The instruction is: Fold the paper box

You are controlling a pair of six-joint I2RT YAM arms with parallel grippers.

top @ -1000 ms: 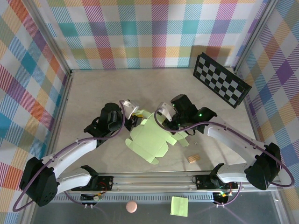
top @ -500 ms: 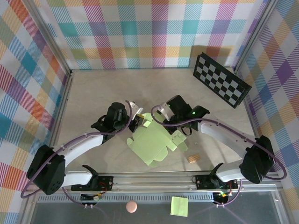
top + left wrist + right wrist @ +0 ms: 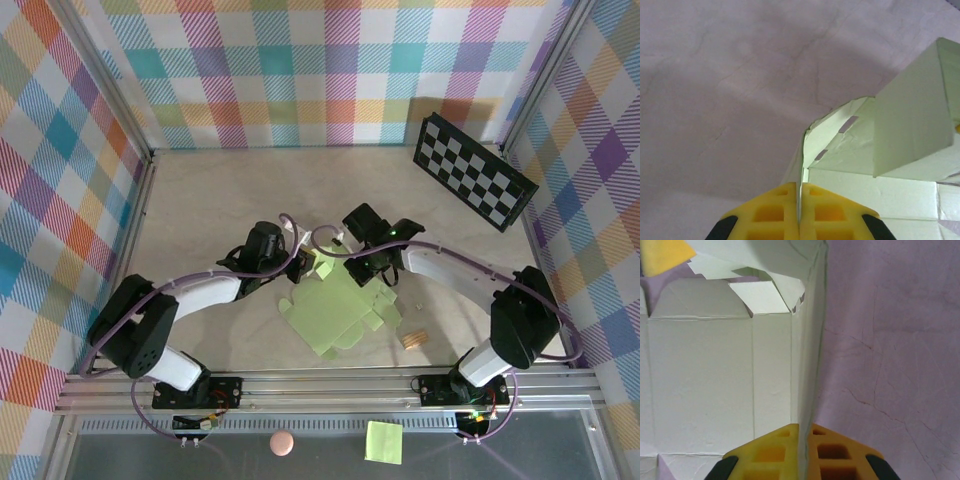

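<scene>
Pale-green paper box (image 3: 335, 312) sits near the middle of the pale surface (image 3: 215, 205), mostly spread out flat as a die-cut sheet with flaps sticking out along its edges. Its far end is lifted where the two arms meet above it, while the near part lies on the surface. The left fingers (image 3: 771, 214) are clenched on the card: in the left wrist view a thin upright edge of the sheet runs straight into the seam between the two yellow pads, and beyond it a folded panel of the paper box (image 3: 905, 120) stands tilted up to the right, with small slots cut near its crease. The right fingers (image 3: 835, 452) are likewise pinched on the sheet: in the right wrist view an upright wall of card comes down between the yellow pads, with the creased panels of the paper box (image 3: 715, 380) spreading to the left and bare surface to the right. From above, the two arms curve in from either side and their wrists come close together at the far edge of the sheet. A small wooden block (image 3: 413, 340) lies near the sheet's right side, apart from it. A checkerboard (image 3: 475, 170) leans in the far right corner. Below the rail sit a pink round object (image 3: 282, 443) and a green sticky note (image 3: 384, 441).
</scene>
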